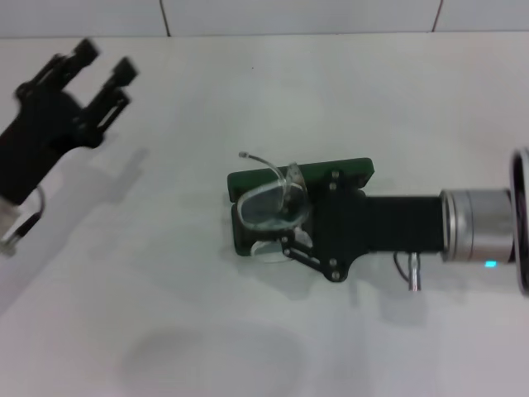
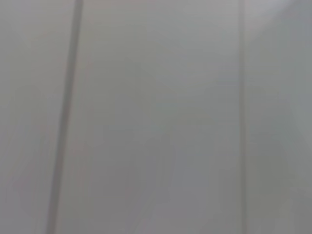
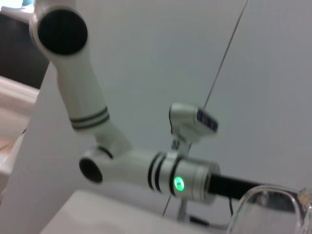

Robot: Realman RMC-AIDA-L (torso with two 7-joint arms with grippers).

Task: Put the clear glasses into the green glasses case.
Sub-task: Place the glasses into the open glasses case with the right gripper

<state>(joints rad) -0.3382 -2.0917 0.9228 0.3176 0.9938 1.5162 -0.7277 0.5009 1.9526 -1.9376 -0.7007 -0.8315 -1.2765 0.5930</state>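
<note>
White desk [image 1: 248,347], pale wall behind.
Right gripper [image 1: 291,217] holds clear glasses [image 1: 269,203] over open green glasses case [image 1: 331,174]; left gripper [image 1: 103,62] part open.

The right gripper [image 1: 289,217] lies across the green glasses case [image 1: 347,173], hiding most of its inside and its near edge, and its fingertips are lost behind the clear glasses [image 1: 269,203], so how the jaws stand cannot be told. In the right wrist view only a corner of the clear glasses shows, cut off by the picture's edge, and the left arm [image 3: 126,163] behind runs out of frame. The left wrist view gives only a blurred pale surface with two faint lines, and in the head view the left arm leaves the picture's left edge.
</note>
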